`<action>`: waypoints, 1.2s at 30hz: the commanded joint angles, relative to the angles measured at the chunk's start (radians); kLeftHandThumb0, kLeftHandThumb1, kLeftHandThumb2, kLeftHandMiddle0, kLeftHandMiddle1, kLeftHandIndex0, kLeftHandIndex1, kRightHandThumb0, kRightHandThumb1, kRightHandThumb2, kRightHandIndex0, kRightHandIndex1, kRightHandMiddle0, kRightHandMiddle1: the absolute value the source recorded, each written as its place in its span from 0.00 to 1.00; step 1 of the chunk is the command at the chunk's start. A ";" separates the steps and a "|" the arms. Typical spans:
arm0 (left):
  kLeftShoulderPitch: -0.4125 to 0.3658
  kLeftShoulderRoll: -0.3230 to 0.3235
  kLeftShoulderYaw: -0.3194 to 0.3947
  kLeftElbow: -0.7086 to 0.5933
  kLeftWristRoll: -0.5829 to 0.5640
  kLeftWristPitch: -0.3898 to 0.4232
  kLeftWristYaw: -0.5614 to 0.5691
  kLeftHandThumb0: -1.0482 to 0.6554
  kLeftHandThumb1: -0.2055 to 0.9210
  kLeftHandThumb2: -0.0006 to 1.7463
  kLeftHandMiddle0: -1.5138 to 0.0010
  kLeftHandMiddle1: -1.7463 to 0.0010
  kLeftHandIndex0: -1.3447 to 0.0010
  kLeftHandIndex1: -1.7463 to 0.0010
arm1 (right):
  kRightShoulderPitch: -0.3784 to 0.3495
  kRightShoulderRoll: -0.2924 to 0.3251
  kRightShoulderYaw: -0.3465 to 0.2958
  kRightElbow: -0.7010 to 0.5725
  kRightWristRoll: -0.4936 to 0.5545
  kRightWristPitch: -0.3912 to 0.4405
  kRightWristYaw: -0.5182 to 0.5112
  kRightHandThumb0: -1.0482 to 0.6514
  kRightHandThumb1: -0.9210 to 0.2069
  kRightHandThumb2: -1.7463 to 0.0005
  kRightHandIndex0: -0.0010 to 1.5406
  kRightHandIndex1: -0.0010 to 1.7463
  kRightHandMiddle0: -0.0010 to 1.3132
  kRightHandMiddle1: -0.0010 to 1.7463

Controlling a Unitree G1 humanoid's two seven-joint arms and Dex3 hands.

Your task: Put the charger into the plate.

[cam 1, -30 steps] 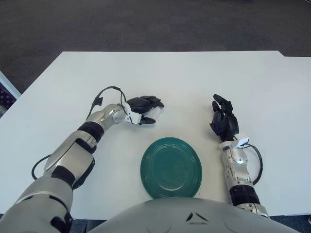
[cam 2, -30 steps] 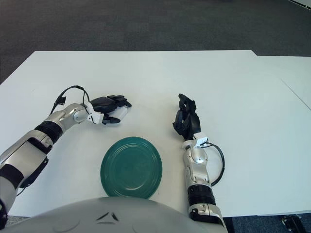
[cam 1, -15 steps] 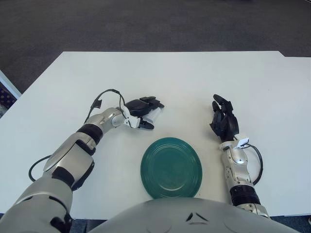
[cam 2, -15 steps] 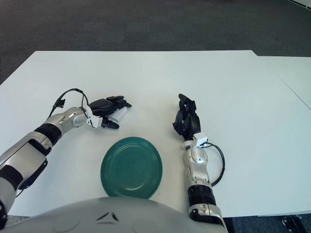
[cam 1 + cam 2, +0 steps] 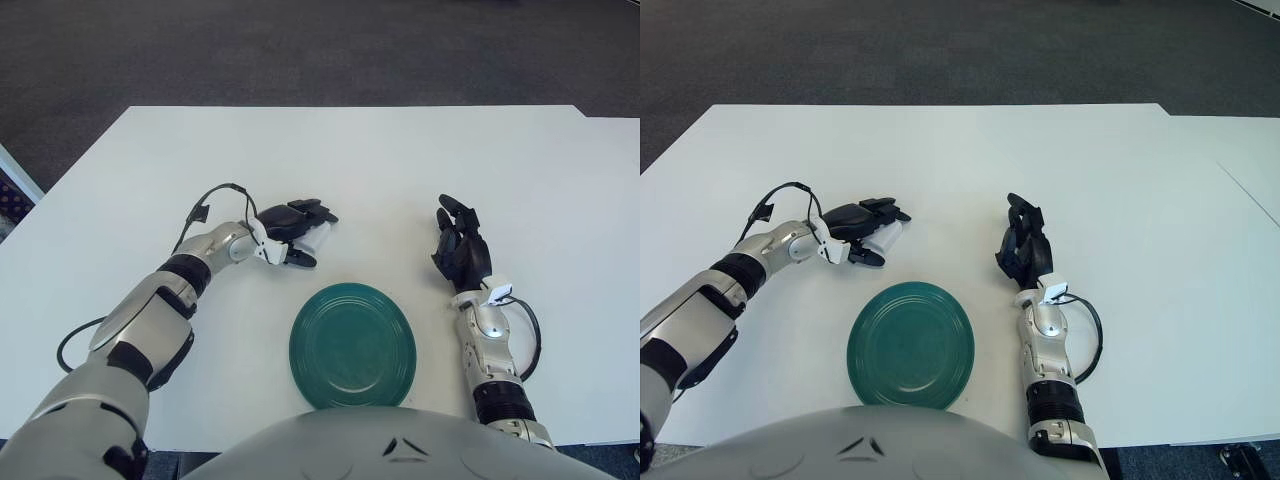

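Most of the white charger [image 5: 316, 240] is covered by the black fingers [image 5: 300, 213] of the left hand [image 5: 288, 232], so only a pale end is shown beyond the plate [image 5: 352, 345]; its shape, plug pins and any cable cannot be made out. Whether the charger is lifted off the table [image 5: 400, 160] or touching it cannot be told. The near rim of the plate is hidden by the robot's grey torso [image 5: 390, 445], as is the table's near edge. The table's right and near left corners are cut off in the left eye view.
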 commanded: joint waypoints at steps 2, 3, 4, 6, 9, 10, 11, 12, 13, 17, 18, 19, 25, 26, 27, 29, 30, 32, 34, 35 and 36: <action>0.081 -0.001 -0.063 0.048 0.076 0.019 -0.070 0.00 1.00 0.28 0.90 0.99 1.00 0.56 | 0.129 0.023 0.005 0.148 0.002 0.115 -0.006 0.13 0.00 0.49 0.26 0.01 0.00 0.42; 0.081 -0.002 -0.062 0.049 0.075 0.020 -0.071 0.00 1.00 0.28 0.90 0.99 1.00 0.56 | 0.129 0.023 0.006 0.147 0.001 0.114 -0.006 0.13 0.00 0.49 0.26 0.01 0.00 0.42; 0.081 -0.002 -0.062 0.049 0.074 0.020 -0.072 0.00 1.00 0.28 0.90 0.99 1.00 0.55 | 0.130 0.023 0.006 0.147 0.000 0.113 -0.006 0.13 0.00 0.49 0.26 0.01 0.00 0.42; 0.080 -0.003 -0.062 0.050 0.074 0.020 -0.074 0.00 1.00 0.28 0.89 0.99 1.00 0.55 | 0.130 0.023 0.007 0.147 -0.001 0.112 -0.007 0.13 0.00 0.49 0.26 0.01 0.00 0.42; 0.076 -0.010 -0.056 0.064 0.064 0.024 -0.085 0.01 1.00 0.28 0.86 0.98 1.00 0.52 | 0.130 0.024 0.009 0.146 -0.004 0.106 -0.007 0.13 0.00 0.49 0.26 0.01 0.00 0.43; 0.075 -0.011 -0.054 0.067 0.062 0.025 -0.088 0.01 1.00 0.28 0.84 0.98 1.00 0.51 | 0.130 0.024 0.009 0.146 -0.004 0.106 -0.007 0.13 0.00 0.49 0.26 0.01 0.00 0.43; 0.074 -0.014 -0.051 0.071 0.056 0.027 -0.098 0.02 1.00 0.28 0.83 0.97 1.00 0.51 | 0.130 0.024 0.009 0.146 -0.004 0.105 -0.006 0.13 0.00 0.49 0.26 0.01 0.00 0.43; 0.073 -0.016 -0.049 0.074 0.051 0.028 -0.105 0.03 1.00 0.27 0.84 0.81 0.98 0.46 | 0.130 0.024 0.009 0.146 -0.004 0.104 -0.006 0.13 0.00 0.49 0.26 0.01 0.00 0.43; 0.072 -0.017 -0.048 0.077 0.049 0.029 -0.110 0.03 1.00 0.27 0.86 0.73 0.97 0.45 | 0.131 0.025 0.009 0.146 -0.003 0.105 -0.006 0.13 0.00 0.49 0.27 0.01 0.00 0.43; 0.064 -0.025 -0.053 0.098 0.053 0.028 -0.094 0.07 1.00 0.24 0.88 0.32 0.95 0.17 | 0.130 0.029 0.007 0.147 0.003 0.107 -0.005 0.13 0.00 0.49 0.27 0.01 0.00 0.44; 0.063 -0.026 -0.055 0.103 0.056 0.028 -0.085 0.10 1.00 0.22 0.86 0.21 0.92 0.11 | 0.130 0.030 0.007 0.147 0.004 0.107 -0.005 0.13 0.00 0.49 0.27 0.01 0.00 0.44; 0.065 -0.032 -0.059 0.116 0.065 0.035 -0.054 0.11 1.00 0.21 0.85 0.17 0.91 0.08 | 0.130 0.031 0.007 0.147 0.005 0.108 -0.004 0.13 0.00 0.49 0.27 0.01 0.00 0.44; 0.066 -0.062 -0.066 0.162 0.093 0.110 0.093 0.33 0.68 0.54 0.60 0.02 0.67 0.01 | 0.131 0.033 0.006 0.150 0.004 0.106 -0.008 0.13 0.00 0.49 0.26 0.00 0.00 0.43; 0.066 -0.067 -0.066 0.167 0.093 0.121 0.110 0.34 0.64 0.58 0.57 0.01 0.65 0.01 | 0.131 0.033 0.006 0.150 0.004 0.106 -0.008 0.13 0.00 0.49 0.26 0.00 0.00 0.43; 0.068 -0.075 -0.061 0.176 0.089 0.134 0.129 0.35 0.61 0.62 0.55 0.01 0.64 0.00 | 0.131 0.032 0.006 0.150 0.003 0.105 -0.009 0.13 0.00 0.49 0.26 0.00 0.00 0.43; 0.071 -0.087 -0.054 0.191 0.080 0.152 0.157 0.35 0.58 0.65 0.52 0.00 0.62 0.00 | 0.131 0.031 0.006 0.151 0.002 0.103 -0.010 0.13 0.00 0.49 0.26 0.00 0.00 0.42; 0.074 -0.091 -0.050 0.197 0.074 0.157 0.169 0.35 0.57 0.65 0.51 0.00 0.62 0.00 | 0.132 0.031 0.006 0.151 0.000 0.101 -0.011 0.13 0.00 0.49 0.26 0.00 0.00 0.42; 0.080 -0.097 -0.043 0.204 0.064 0.158 0.187 0.36 0.56 0.67 0.48 0.00 0.61 0.00 | 0.133 0.030 0.006 0.150 -0.002 0.100 -0.013 0.13 0.00 0.49 0.26 0.00 0.00 0.42; 0.083 -0.099 -0.038 0.209 0.059 0.155 0.198 0.36 0.56 0.67 0.47 0.00 0.61 0.00 | 0.134 0.029 0.006 0.148 -0.003 0.100 -0.014 0.13 0.00 0.49 0.26 0.00 0.00 0.42; 0.086 -0.099 -0.034 0.210 0.054 0.149 0.204 0.36 0.56 0.67 0.46 0.00 0.61 0.00 | 0.134 0.029 0.007 0.146 -0.004 0.102 -0.016 0.13 0.00 0.49 0.26 0.00 0.00 0.42; 0.087 -0.099 -0.032 0.211 0.051 0.146 0.207 0.36 0.56 0.67 0.46 0.00 0.61 0.00 | 0.134 0.029 0.007 0.144 -0.004 0.102 -0.017 0.14 0.00 0.49 0.26 0.00 0.00 0.42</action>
